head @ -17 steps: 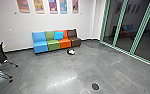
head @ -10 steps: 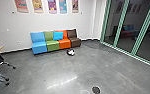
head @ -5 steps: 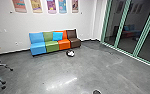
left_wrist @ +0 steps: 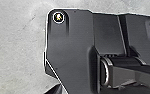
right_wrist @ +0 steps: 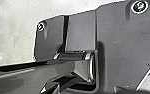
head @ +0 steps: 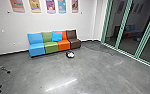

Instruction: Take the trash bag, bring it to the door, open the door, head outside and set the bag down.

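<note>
Sitting on the smooth gray floor (head: 98, 72), near the front of the blue, green, orange and brown sofa (head: 51, 47), is a small rounded black-and-white bundle (head: 70, 54), perhaps the trash bag. I can't tell whether either gripper is open or closed.

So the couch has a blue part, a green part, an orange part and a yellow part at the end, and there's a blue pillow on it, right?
Almost! The end part is brown, not yellow, as the head view shows. The couch does have a blue part, a green part and an orange part, with a blue pillow on it.
</note>
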### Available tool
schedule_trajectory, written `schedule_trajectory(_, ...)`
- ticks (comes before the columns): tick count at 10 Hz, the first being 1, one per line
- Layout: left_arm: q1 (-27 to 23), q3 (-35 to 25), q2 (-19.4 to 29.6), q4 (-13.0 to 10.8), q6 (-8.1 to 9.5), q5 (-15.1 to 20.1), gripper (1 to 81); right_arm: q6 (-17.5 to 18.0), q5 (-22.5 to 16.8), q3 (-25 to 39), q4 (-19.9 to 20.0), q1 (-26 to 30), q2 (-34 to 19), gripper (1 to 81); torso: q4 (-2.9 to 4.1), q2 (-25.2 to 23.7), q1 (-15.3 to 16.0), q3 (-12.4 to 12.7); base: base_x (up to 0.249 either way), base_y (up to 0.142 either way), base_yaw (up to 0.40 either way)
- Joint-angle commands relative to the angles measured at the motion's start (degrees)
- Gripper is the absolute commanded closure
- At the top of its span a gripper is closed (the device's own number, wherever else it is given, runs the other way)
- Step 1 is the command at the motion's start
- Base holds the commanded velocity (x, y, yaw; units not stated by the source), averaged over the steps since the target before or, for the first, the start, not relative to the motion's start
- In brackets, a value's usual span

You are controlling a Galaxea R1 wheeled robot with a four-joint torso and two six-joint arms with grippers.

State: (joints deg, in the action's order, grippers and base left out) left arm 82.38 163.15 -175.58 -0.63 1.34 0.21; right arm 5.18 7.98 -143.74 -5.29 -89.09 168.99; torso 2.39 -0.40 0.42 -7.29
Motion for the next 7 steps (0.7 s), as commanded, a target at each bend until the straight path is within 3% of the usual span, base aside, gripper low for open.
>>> schedule_trajectory(1,-2.36,0.24,0.05,-0.42,-0.29,3.4,1.0,-1.05,-2.45,0.58,-2.0,0.53,0.32,1.0,0.0,0.0,0.0,0.0,0.194,0.0,0.0)
schedule_trajectory(7,-2.36,0.24,0.05,-0.42,-0.29,3.39,1.0,-1.05,-2.45,0.58,-2.18,0.53,0.32,1.0,0.0,0.0,0.0,0.0,0.185,0.0,0.0)
